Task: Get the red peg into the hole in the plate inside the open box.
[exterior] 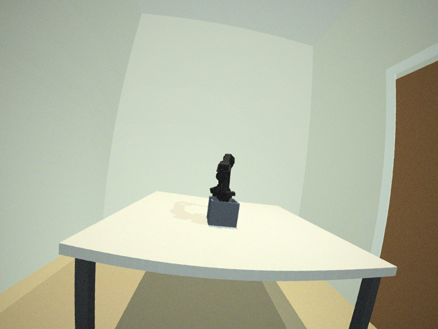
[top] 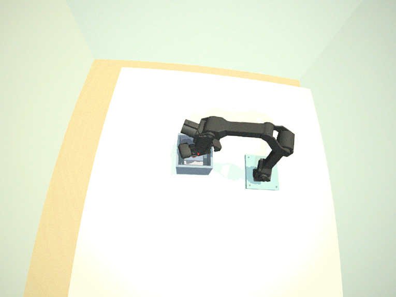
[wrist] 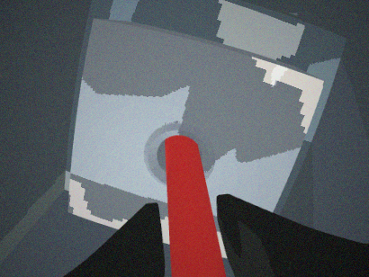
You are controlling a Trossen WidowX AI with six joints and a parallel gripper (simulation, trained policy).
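The red peg (top: 197, 153) (wrist: 189, 193) points down inside the open blue-grey box (top: 194, 166) (exterior: 223, 214). In the wrist view its rounded lower end overlaps the hole (wrist: 161, 154) in the pale plate (wrist: 117, 135) and covers much of it. The whole rounded end shows, and I cannot tell whether it touches the plate. My gripper (wrist: 188, 211) is slightly open around the peg, with a narrow gap between each black fingertip and the peg. In the exterior view the fingertips are hidden in the box.
The box walls stand close around my gripper. The arm reaches over from its base plate (top: 250, 177) on the right of the white table (top: 187, 229) (exterior: 286, 243) in the top view.
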